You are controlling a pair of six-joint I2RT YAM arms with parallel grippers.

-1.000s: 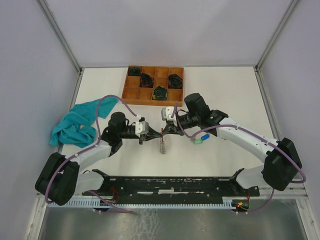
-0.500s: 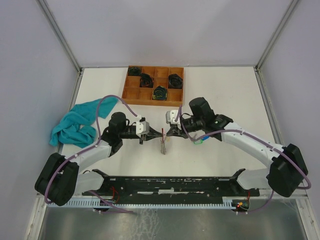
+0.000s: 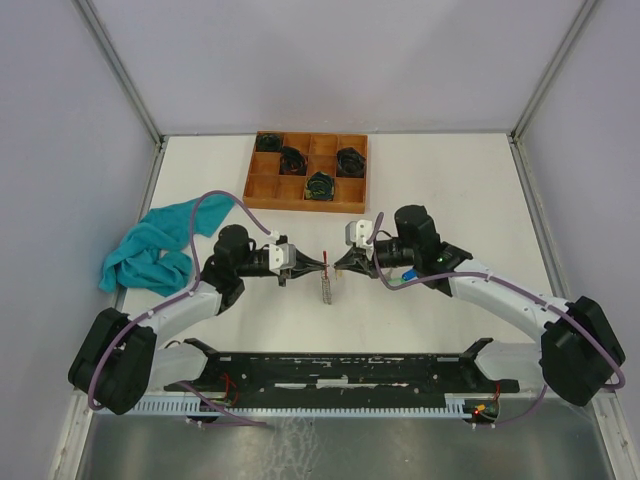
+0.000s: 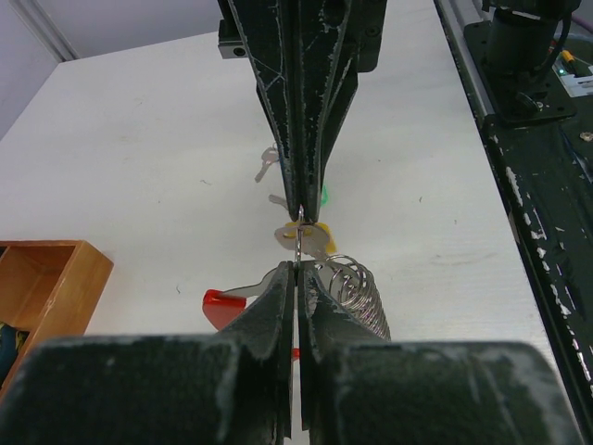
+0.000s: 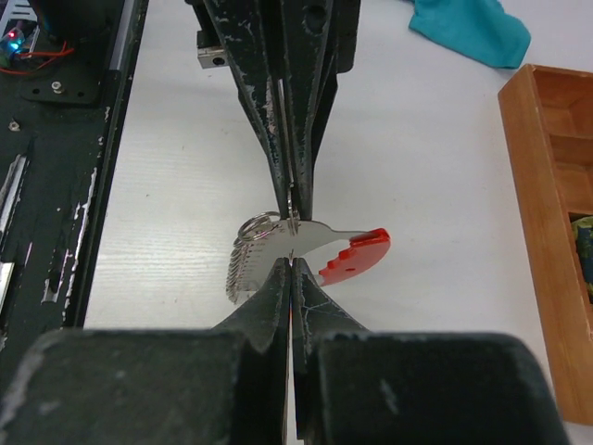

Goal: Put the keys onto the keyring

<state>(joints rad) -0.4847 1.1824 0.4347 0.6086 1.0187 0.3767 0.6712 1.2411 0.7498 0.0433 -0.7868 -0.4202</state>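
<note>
Both grippers meet tip to tip over the middle of the table. My left gripper [image 3: 323,263] [image 4: 296,266] and my right gripper [image 3: 338,264] [image 5: 292,260] are each shut on the thin wire keyring [image 4: 298,243], seen edge-on between them. A silver key with a red tag [image 5: 356,257] [image 4: 222,304] and a coil of stacked metal rings [image 5: 246,261] [image 4: 358,288] [image 3: 327,289] hang right under the tips. A yellow-tagged key [image 4: 313,237] lies just beyond. A green tag [image 4: 324,196] and a bare silver key [image 4: 267,165] lie farther off. Blue and green tags [image 3: 397,281] peek from under the right arm.
A wooden compartment tray [image 3: 307,171] [image 5: 554,195] with black coiled bundles stands at the back centre. A teal cloth [image 3: 152,245] [image 5: 471,28] lies crumpled at the left. The black base rail [image 3: 340,368] runs along the near edge.
The right arm's wrist and forearm have swung right and nearer, now covering most of the blue and green tags. Both fingertips have stayed together on the keyring.
</note>
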